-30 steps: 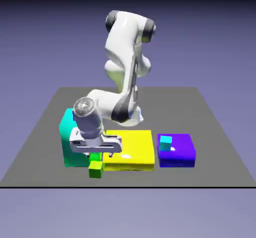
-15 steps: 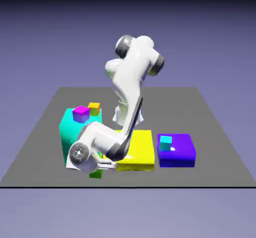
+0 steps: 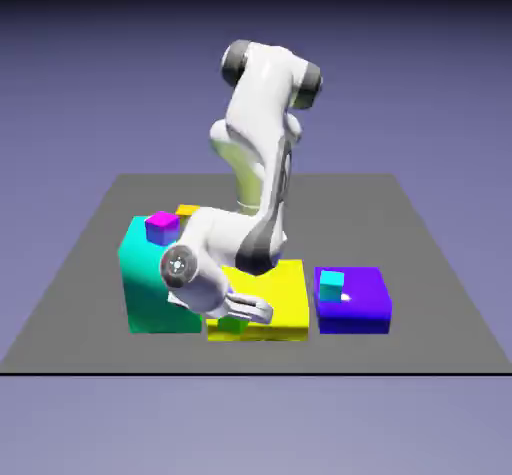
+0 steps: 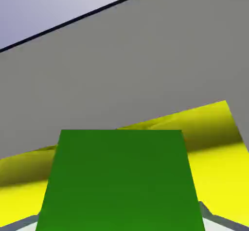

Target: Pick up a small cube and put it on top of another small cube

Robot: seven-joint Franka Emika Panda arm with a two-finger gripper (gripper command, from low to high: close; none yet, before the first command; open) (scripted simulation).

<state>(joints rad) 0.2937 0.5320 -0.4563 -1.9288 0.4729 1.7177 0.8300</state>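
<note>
The small lime-green cube [image 3: 230, 328] shows just below the tilted hand, in front of the yellow block [image 3: 275, 298]. My gripper [image 3: 238, 320] is shut on it. In the hand view the green cube [image 4: 119, 181] fills the lower middle between my gripper [image 4: 119, 223] finger tips [image 4: 216, 220]. The yellow block [image 4: 214, 137] lies behind it. The light cyan cube [image 3: 331, 284] rests on the dark blue block [image 3: 358, 301], at the exterior view's right, well apart from the hand.
A large teal block [image 3: 148, 288] stands left of the hand, carrying a tiny magenta cube [image 3: 162, 226] and an orange-yellow cube [image 3: 186, 209] partly hidden by the arm. The grey table [image 4: 146, 55] stretches beyond the yellow block.
The jaws have shut on the green cube. The hand has rolled onto its side and carried the cube toward the exterior view's right, in front of the yellow block.
</note>
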